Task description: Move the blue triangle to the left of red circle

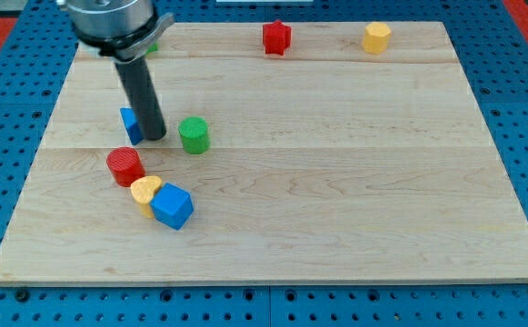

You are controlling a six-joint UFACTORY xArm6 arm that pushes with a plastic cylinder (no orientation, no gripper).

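Observation:
The blue triangle [131, 125] lies at the board's left, mostly hidden behind my rod. My tip [154, 137] rests on the board touching the triangle's right side. The red circle [125, 165] sits just below the triangle, toward the view's bottom. The triangle is above the circle, not to its left.
A green cylinder [193, 134] stands right of my tip. A yellow heart-shaped block [144, 192] and a blue cube [173, 206] touch each other below the red circle. A red star-like block [276, 37] and a yellow hexagon [377, 37] sit at the top. A green block [152, 45] peeks out behind the arm.

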